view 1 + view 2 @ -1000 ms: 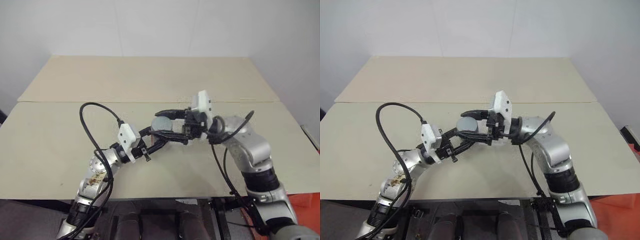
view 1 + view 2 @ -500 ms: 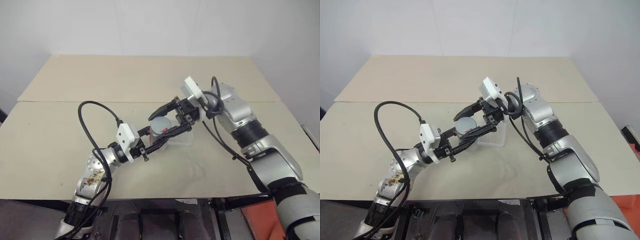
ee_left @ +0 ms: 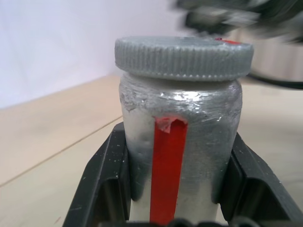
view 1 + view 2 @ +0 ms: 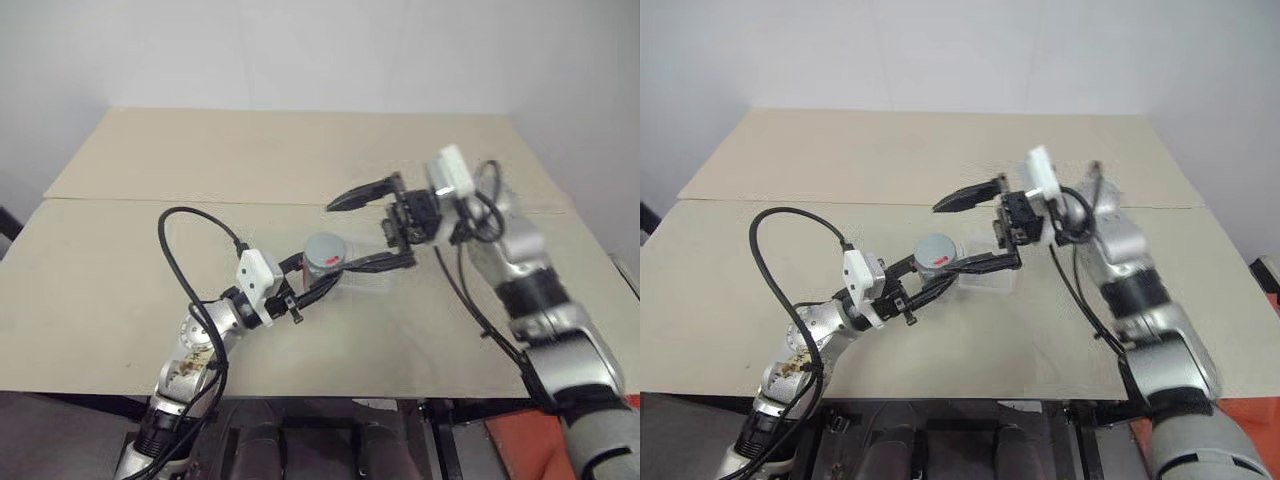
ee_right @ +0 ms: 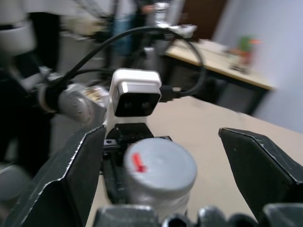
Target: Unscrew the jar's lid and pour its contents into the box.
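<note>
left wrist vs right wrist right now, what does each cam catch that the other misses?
Left wrist alone: the red strip down the jar's side, the ribbed lid edge, and the left gripper's fingers clamped on the jar's sides.
Right wrist alone: a full view of the lid's top with its red mark, the right gripper's open fingers wide of the lid, and the left wrist's white camera block.
Both: the jar, lid still on, and the table.

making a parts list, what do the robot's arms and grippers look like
Both arms are silver-grey metal with black joint bands. Each wrist carries a white boxy camera block and a looping black cable. The left gripper and right gripper each have two black, angular, tapering fingers.
</note>
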Robot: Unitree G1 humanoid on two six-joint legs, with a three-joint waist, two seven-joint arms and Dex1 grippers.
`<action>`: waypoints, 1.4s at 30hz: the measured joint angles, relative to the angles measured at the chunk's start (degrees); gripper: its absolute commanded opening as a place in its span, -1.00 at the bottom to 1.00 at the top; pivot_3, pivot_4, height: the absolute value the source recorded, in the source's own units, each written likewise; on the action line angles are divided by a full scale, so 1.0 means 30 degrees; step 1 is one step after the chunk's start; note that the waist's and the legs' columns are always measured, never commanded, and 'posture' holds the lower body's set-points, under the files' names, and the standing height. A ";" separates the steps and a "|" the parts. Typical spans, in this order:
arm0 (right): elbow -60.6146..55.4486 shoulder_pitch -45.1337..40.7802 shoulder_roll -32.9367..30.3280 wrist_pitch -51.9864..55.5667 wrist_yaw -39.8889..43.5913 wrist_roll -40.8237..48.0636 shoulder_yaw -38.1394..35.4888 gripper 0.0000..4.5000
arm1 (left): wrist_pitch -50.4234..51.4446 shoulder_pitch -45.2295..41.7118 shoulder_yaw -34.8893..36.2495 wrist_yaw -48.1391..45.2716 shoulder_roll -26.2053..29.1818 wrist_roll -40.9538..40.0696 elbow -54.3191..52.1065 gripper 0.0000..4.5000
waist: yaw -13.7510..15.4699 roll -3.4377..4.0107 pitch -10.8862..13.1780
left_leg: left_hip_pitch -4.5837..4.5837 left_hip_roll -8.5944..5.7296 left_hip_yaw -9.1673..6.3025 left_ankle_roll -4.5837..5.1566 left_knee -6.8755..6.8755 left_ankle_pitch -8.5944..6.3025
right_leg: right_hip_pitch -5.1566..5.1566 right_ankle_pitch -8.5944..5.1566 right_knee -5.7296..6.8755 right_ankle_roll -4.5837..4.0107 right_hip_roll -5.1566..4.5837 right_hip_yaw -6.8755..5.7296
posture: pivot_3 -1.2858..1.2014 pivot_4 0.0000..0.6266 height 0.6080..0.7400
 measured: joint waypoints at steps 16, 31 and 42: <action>-1.3824 0.7441 0.6606 0.9078 -2.0476 -0.7738 0.0504 0.97 | -0.1583 -0.1653 0.0514 0.2122 -0.1558 0.1497 0.2381 -0.15 | -0.0204 0.0000 -0.0004 | -0.0070 -0.0013 -0.0002 -0.0015 0.0042 0.0016 | -0.0094 0.0012 0.0042 0.0016 0.0031 0.0052 | 0.03 -0.52 1.00; -1.1874 0.6561 0.7930 0.8758 -1.9750 -0.9724 0.1693 0.97 | -0.2037 -0.1874 0.0717 0.2579 -0.1838 0.1746 0.2577 -0.15 | -0.0399 0.0000 -0.0004 | -0.0080 -0.0008 -0.0015 -0.0014 0.0040 0.0016 | -0.0093 0.0012 0.0031 0.0017 0.0039 0.0045 | 0.03 -0.52 1.00; -1.0751 0.6178 0.8713 0.8180 -1.9566 -1.0521 0.1674 0.97 | -0.2048 -0.1688 0.0703 0.2649 -0.1816 0.1899 0.2567 -0.15 | -0.0408 0.0000 -0.0004 | -0.0081 -0.0005 -0.0015 -0.0013 0.0041 0.0016 | -0.0094 0.0013 0.0033 0.0017 0.0043 0.0045 | 0.03 -0.52 1.00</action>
